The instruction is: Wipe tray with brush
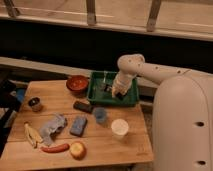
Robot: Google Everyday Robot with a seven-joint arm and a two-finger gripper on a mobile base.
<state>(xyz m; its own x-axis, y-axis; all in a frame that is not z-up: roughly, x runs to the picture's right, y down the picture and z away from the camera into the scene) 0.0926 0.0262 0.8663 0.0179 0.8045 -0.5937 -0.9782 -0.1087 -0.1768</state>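
Observation:
The dark-green tray (131, 97) sits at the back right of the wooden table (55, 102), to the right of the round red-brown bowl (77, 83). My white arm reaches from the right over the tray. My gripper (114, 93) is above the tray, near its middle. A thin pale stick, probably the brush handle (104, 79), stands up just left of the gripper. The brush head is hidden.
In front of the tray lie a dark block (83, 106), a blue cup (100, 115), a white cup (120, 128) and a blue sponge (78, 125). A grey cloth (53, 126), banana (31, 135), red sausage (55, 148), apple (78, 150) and small dark cup (35, 104) lie left.

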